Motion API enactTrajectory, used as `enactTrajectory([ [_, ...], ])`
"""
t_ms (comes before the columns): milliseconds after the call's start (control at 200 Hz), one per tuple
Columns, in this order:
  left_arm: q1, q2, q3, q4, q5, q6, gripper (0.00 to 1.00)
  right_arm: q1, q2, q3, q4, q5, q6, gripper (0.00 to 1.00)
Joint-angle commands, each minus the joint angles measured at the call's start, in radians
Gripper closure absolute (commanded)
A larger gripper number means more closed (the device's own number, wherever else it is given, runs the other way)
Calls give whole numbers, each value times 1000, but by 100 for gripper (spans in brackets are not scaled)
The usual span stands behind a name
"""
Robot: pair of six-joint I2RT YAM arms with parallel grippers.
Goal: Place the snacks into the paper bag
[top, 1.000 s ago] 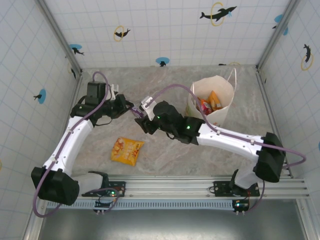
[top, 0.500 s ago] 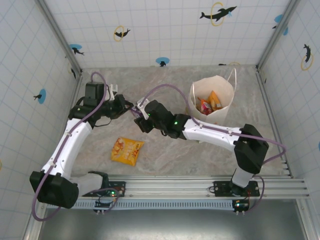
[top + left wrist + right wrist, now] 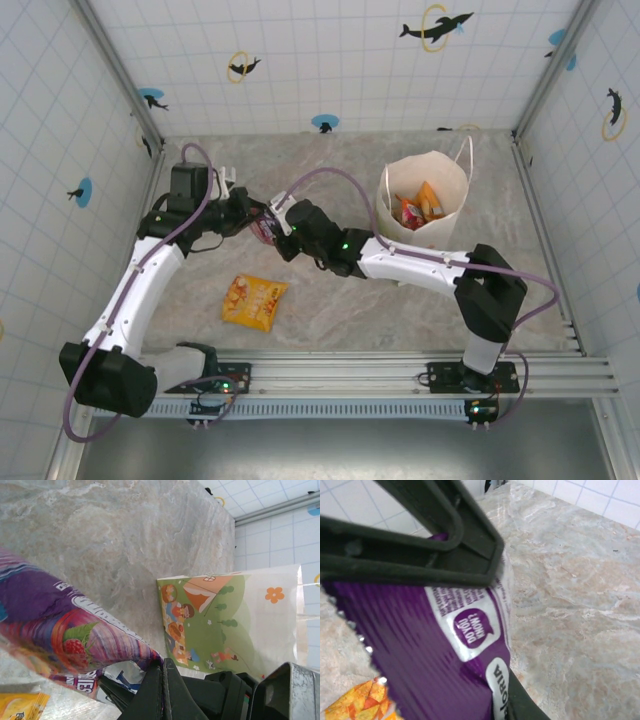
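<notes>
A purple snack packet (image 3: 264, 226) hangs above the table between both arms. My left gripper (image 3: 249, 214) is shut on one edge of it, the fingertips (image 3: 159, 672) pressed flat together over the foil. My right gripper (image 3: 281, 226) has closed on the opposite side. In the right wrist view one dark finger (image 3: 525, 707) lies across the top of the purple packet. A yellow-orange packet (image 3: 253, 301) lies flat on the table. The paper bag (image 3: 447, 225) stands upright at the right with several snacks (image 3: 414, 208) inside. The left wrist view shows the bag's (image 3: 235, 615) printed side.
Tiled walls close in the marble table on three sides. The right arm's forearm (image 3: 410, 265) stretches across the middle, in front of the bag. The yellow-orange packet (image 3: 357, 705) sits below the held packet. A metal rail (image 3: 400, 375) runs along the near edge.
My right gripper moved left to the purple packet and closed on it. The left gripper kept its grip and barely moved.
</notes>
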Motion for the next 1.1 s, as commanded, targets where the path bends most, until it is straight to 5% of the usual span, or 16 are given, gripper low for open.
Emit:
enactTrajectory([
  [0,-8,-23,15,21,-15,-1,100,-6,-50,-44,116,0,-17,90],
  [80,-8,-23,13,24,-23,4,95,-5,-65,-55,116,-6,-31,94],
  [255,-8,-21,16,20,-53,21,48,-7,-111,-85,98,-12,-51,99],
  [450,-9,-62,-20,35,-179,24,32,-39,-215,-158,95,-22,-62,100],
  [690,-8,-112,-98,90,-320,32,27,-110,-367,-198,79,-76,-45,100],
  [1096,-8,-96,-226,183,-303,43,28,-337,-648,-183,100,-151,-44,100],
])
